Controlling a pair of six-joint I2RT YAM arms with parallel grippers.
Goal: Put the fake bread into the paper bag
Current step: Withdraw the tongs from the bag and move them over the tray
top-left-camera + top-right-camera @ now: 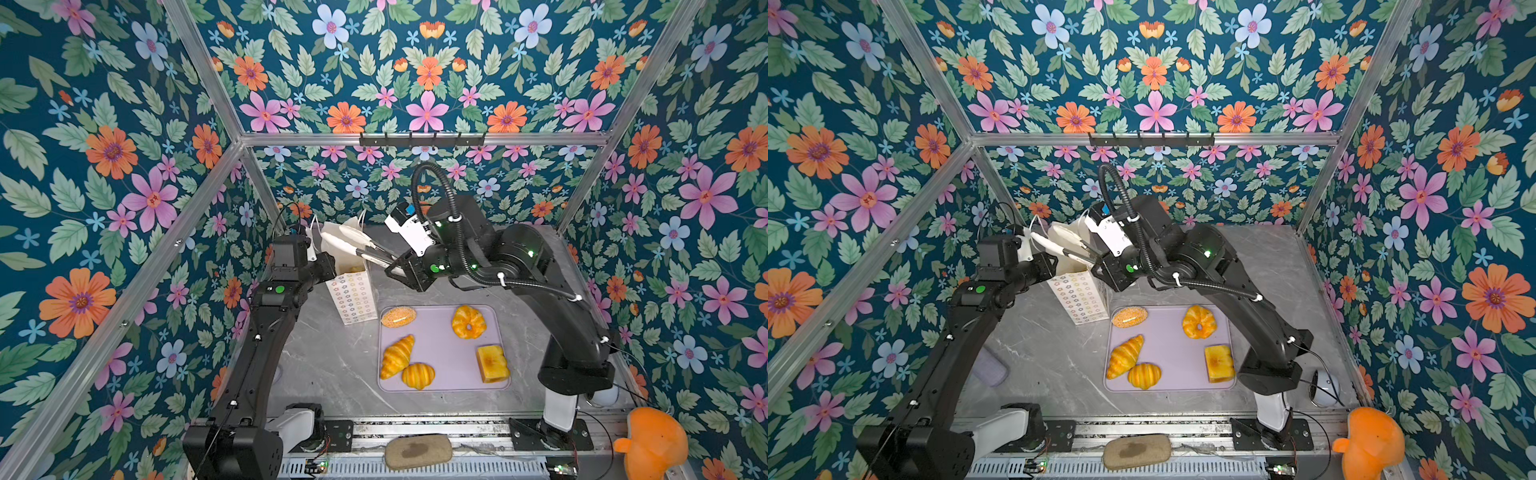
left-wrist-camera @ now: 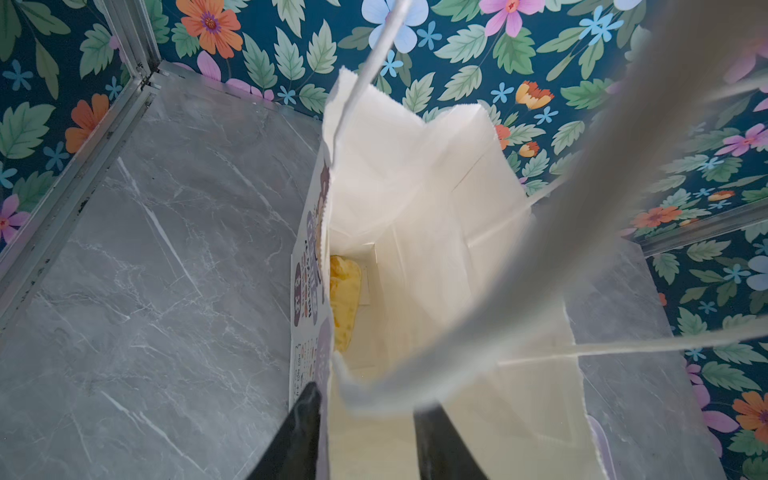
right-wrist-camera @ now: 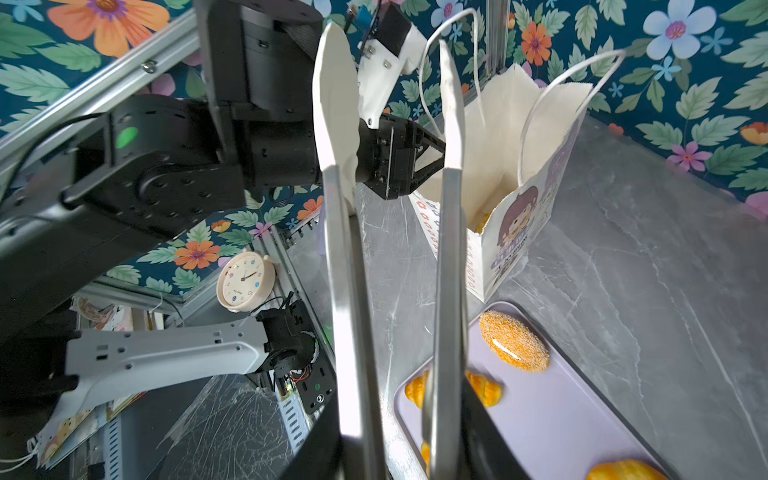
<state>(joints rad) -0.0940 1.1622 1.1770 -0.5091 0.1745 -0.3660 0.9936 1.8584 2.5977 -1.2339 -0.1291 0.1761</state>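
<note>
Nearest the lens in both top views: grey-tan pad with a dark smudge, lying on the front rail. Orange plush sits at the front right corner. Behind them a lavender tray rests on the marble table. It carries five pieces of fake bread:
- speckled bun
- ring bun
- long croissant, touching the small croissant
- toast block

Paper bag stands upright just beyond the tray's far left corner, mouth open. Left gripper is at the bag's left rim. Right gripper is clamped on the handle end of the tongs. The tongs' white blades lie over the bag's mouth.

Left wrist view: black fingers of the left gripper stand apart astride the bag's printed wall, one outside and one within the mouth. Whether they press the paper, cannot tell. One yellow piece lies on the bag's floor against that wall.

Right wrist view: the two tong arms run out from the right gripper with blades spread and nothing between them. One blade crosses in front of the left gripper, the other in front of the bag's rim and cord handles. A little yellow shows inside the bag. The speckled bun sits at the tray corner nearest the bag. Cream clock stands beyond the table's edge.
</note>
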